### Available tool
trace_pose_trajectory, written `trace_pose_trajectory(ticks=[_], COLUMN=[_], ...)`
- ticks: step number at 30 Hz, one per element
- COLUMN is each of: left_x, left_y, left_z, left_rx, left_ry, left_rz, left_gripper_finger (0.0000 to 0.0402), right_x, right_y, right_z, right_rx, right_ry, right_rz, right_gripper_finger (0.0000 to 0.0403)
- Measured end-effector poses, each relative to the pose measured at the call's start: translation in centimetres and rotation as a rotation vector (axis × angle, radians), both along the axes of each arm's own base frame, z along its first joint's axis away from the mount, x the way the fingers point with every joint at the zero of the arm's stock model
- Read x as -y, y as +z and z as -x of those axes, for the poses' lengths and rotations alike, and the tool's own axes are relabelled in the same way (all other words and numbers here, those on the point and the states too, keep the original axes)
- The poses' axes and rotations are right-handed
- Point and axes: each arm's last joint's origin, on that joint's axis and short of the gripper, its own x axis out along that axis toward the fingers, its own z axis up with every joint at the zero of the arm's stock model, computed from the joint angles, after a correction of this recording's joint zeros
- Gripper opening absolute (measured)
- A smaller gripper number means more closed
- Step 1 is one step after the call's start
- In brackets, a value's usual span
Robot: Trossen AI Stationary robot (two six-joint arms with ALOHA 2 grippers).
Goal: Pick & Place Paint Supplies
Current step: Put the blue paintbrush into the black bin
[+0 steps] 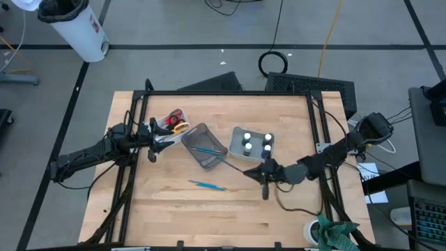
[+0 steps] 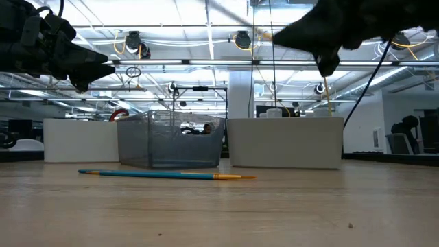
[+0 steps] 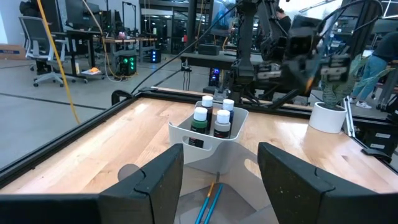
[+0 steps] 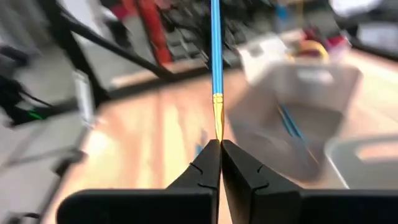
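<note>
Right gripper (image 4: 219, 146) pinches a blue brush (image 4: 216, 50) near the mesh bin (image 1: 204, 146); left gripper (image 3: 219, 168) hangs open by the scissors (image 1: 175, 123).

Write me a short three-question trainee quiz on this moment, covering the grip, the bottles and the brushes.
1. True or false: the right gripper is shut on a blue brush.
2. How many white-capped bottles stand in the white bin?
3. Where do the loose brushes lie? A) on the bare table B) in the mesh bin C) among the bottles

Key: 1 true; 2 four; 3 A.
</note>
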Motion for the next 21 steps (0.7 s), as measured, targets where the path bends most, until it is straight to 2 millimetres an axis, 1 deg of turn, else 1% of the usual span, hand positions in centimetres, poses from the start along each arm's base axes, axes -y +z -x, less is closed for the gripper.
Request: trace_pose_trajectory(ticks=[2, 5, 7, 10, 14, 16, 18, 21], left_x=[0.0, 0.0, 0.0, 0.0, 0.0, 0.0, 0.0, 0.0], left_y=[0.0, 0.0, 0.0, 0.0, 0.0, 0.0, 0.0, 0.0], left_z=[0.0, 0.0, 0.0, 0.0, 0.0, 0.0, 0.0, 0.0], left_rx=[0.000, 0.000, 0.000, 0.000, 0.000, 0.000, 0.000, 0.000], left_ry=[0.000, 0.000, 0.000, 0.000, 0.000, 0.000, 0.000, 0.000], left_rz=[-0.001, 0.000, 0.000, -0.001, -0.001, -0.001, -0.001, 0.000], left_gripper_finger=[0.0214, 0.0214, 0.0214, 0.0214, 0.0214, 0.0214, 0.0214, 0.0214], right_x=[0.5, 1.1, 1.7, 2.7, 4.0, 4.7, 5.4, 6.8], right_y=[-0.2, 0.4, 1.3, 3.4, 5.4, 6.2, 6.8, 6.8], right_z=[-0.7, -1.8, -2.6, -3.9, -6.0, -7.5, -8.7, -10.7], right_rx=[-0.091, -0.222, -0.298, -0.388, -0.493, -0.521, -0.561, -0.609], right_ry=[-0.036, -0.091, -0.133, -0.193, -0.207, -0.197, -0.189, -0.209], right_rz=[-0.007, -0.010, -0.014, -0.027, -0.047, -0.064, -0.074, -0.077], right_gripper_finger=[0.0000, 0.0000, 0.0000, 0.0000, 0.0000, 0.0000, 0.0000, 0.0000])
